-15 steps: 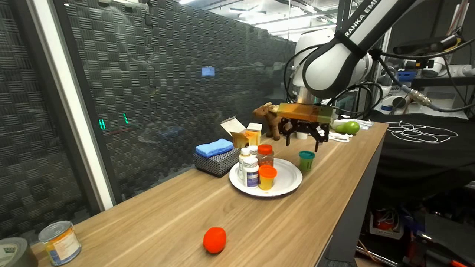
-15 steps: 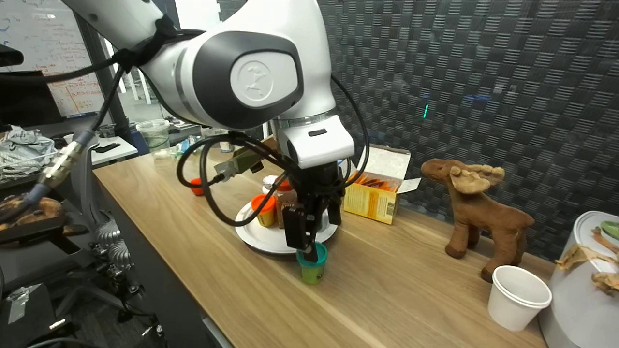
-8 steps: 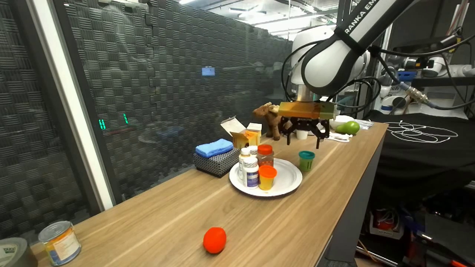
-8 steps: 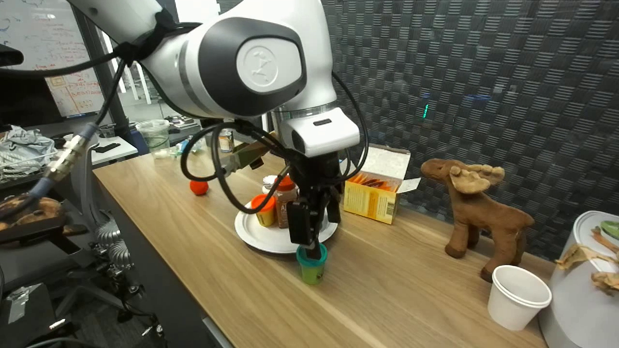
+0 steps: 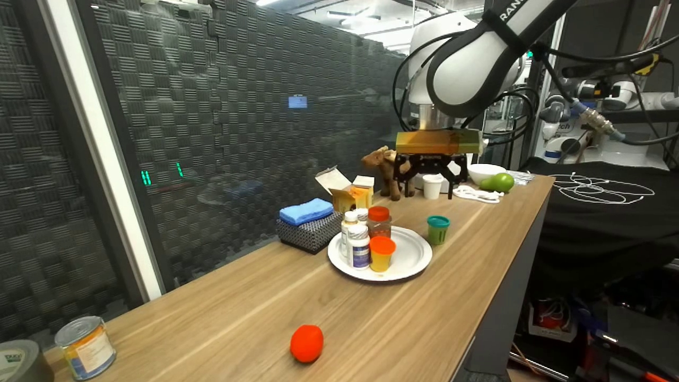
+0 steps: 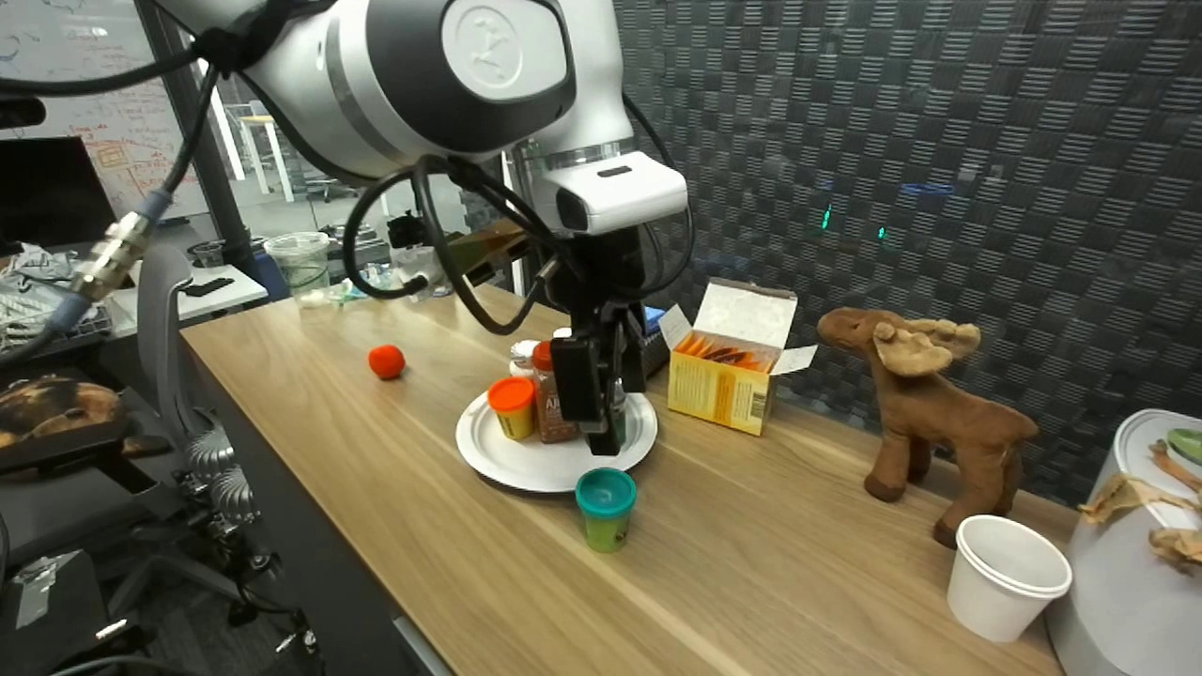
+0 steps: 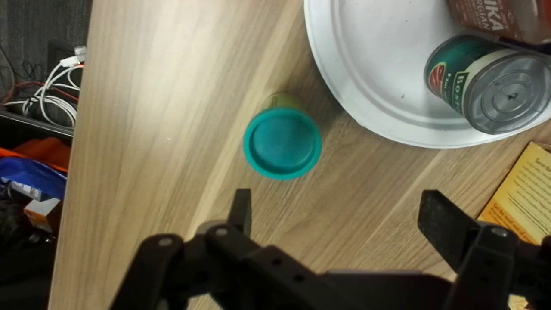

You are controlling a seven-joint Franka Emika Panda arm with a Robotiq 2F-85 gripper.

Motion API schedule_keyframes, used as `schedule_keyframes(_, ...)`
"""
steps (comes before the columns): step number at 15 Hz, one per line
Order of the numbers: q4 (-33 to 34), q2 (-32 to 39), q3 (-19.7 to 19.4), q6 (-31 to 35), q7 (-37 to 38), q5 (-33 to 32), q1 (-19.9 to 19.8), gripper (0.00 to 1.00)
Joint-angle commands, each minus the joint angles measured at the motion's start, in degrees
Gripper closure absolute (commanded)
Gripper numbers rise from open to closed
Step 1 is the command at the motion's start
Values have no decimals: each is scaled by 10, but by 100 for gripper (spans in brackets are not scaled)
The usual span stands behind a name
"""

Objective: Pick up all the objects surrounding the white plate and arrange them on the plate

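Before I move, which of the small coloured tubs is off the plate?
The teal-lidded green tub: it stands on the table, while the orange-lidded yellow tub stands on the white plate.

Wrist view totally chops the white plate (image 7: pixel 374 86) at the top and right, plus the red-capped bottle (image 7: pixel 482 17) in that corner. In an exterior view the gripper (image 5: pixel 429 196) blocks part of the toy moose (image 5: pixel 384 170), the back white bottle (image 5: pixel 362 214) barely peeks out and the tape roll (image 5: pixel 18 363) runs off the left edge. The green can (image 6: pixel 620 413) is mostly stuck behind the gripper in an exterior view.
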Motion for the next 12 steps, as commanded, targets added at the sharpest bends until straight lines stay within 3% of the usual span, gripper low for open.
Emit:
schedule_keyframes(1,1,0,8,-2,0,-1,-8,0)
schedule_keyframes(4,-4,-2,8,1,-5,2,-10,0)
schedule_keyframes(12,-9,16,10,-1,-33,101,-29,0)
